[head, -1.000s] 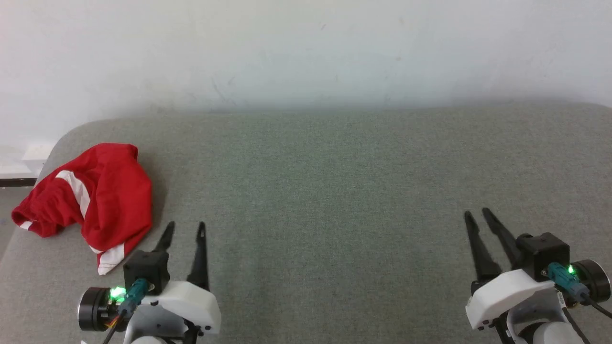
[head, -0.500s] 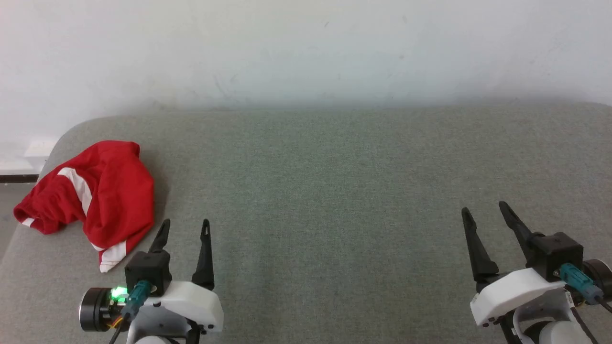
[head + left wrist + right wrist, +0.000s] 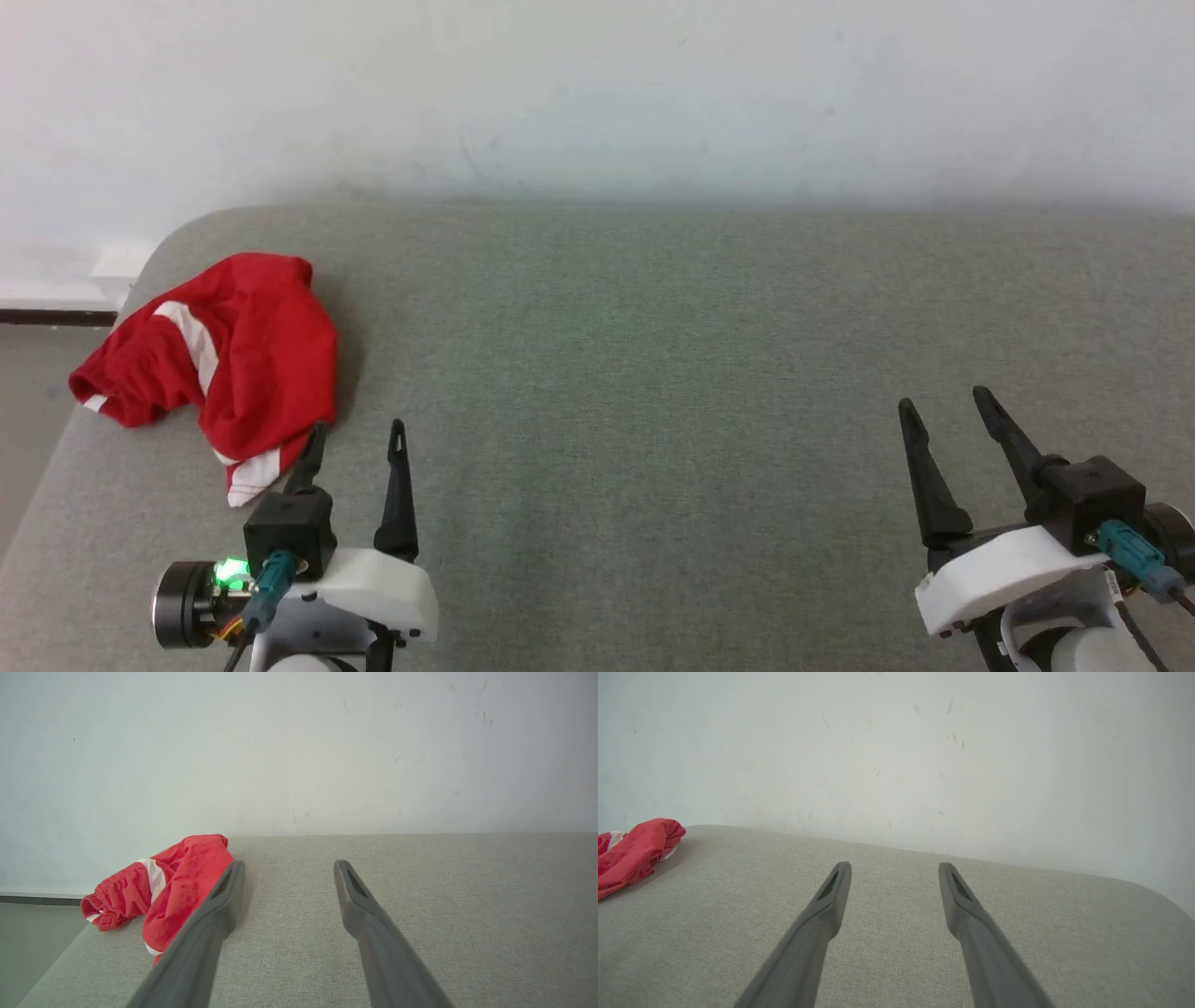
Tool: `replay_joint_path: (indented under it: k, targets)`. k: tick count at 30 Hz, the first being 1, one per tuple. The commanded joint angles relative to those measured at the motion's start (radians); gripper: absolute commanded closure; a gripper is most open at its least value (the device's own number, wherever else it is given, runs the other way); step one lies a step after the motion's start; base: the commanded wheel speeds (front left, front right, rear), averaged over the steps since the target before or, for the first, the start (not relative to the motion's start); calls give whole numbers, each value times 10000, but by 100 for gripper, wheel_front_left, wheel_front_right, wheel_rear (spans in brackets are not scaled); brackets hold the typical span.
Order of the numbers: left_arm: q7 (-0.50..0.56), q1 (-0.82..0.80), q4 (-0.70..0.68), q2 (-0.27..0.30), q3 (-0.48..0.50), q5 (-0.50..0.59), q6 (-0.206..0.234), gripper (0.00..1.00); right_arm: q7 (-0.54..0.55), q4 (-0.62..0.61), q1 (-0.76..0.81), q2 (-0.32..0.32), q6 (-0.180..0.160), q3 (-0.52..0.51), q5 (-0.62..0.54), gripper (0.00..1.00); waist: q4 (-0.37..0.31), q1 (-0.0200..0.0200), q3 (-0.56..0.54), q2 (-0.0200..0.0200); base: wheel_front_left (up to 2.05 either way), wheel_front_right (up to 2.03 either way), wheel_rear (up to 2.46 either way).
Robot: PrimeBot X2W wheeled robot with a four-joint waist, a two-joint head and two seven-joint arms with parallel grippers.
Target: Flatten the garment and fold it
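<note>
Both pincers are open and empty from where I sit. Left pincer (image 3: 359,427) has its fingers spread wide, nothing between them, tips pointing at the white wall (image 3: 597,93). Right pincer (image 3: 942,399) is the same: jaws wide apart, bare cushion in the gap.

Red shorts (image 3: 224,364) sit crumpled in a heap just ahead of the left pincer and off to its outer (left) side. A white side stripe shows on top, and the white hem trim is at the end nearest the pincer. In the head view the pincer's outer finger (image 3: 313,457) overlaps that hem corner. In the left wrist view the same finger crosses in front of the heap's edge. It's not touching the fabric, only above it. No lettering or number is readable in this state.

From the right pincer the shorts are well apart, far off to its left, near the rounded corner of the grey fabric cushion (image 3: 653,373).

Both pincers are held level, well above the cushion's near part, well apart from each other. The green status LED (image 3: 227,569) on the left wrist is lit.
</note>
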Motion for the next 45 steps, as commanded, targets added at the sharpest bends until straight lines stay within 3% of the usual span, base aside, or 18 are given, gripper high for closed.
replay_joint_path:
  k: [1,34,45]
  targets:
    - [-131,-172,-63,79,-75,26,153,0,-123,-93,73,12,-5,-3,133,0,204,-1,28,0,0,0,0]
    - [-800,-323,-99,233,-461,-51,1313,0,-792,-332,142,24,-11,-22,359,0,2273,-1,336,0,0,0,0]
    - [-1030,-1098,155,432,-152,-289,1231,0,-1021,-452,103,28,-12,57,358,0,2765,-1,584,1,0,0,0]
